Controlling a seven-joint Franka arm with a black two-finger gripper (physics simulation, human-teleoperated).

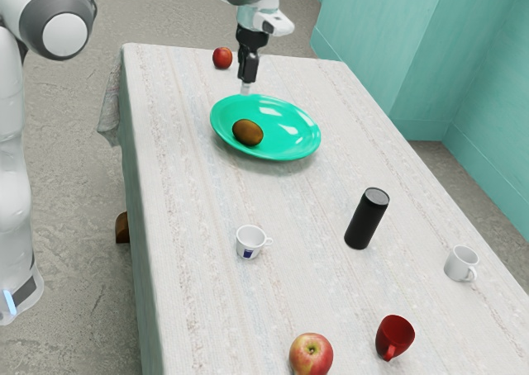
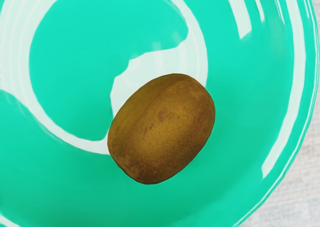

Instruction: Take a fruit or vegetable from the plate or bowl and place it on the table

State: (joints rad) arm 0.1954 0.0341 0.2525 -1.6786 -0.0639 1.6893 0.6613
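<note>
My gripper (image 1: 246, 86) points down above the green plate (image 1: 285, 148), near the plate's rim on the far side in the exterior view. A brown kiwi (image 1: 248, 132) lies in the plate, apart from the gripper and below it. From the hand, the kiwi (image 2: 161, 129) shows whole, resting on the glossy green plate (image 2: 240, 137).
A red apple (image 1: 222, 58) sits behind the plate on the patterned tablecloth (image 1: 198, 292). Farther forward are a white cup (image 1: 250, 242), a black cylinder (image 1: 365, 219), a white mug (image 1: 460, 263), a red mug (image 1: 394, 337) and another apple (image 1: 311, 356).
</note>
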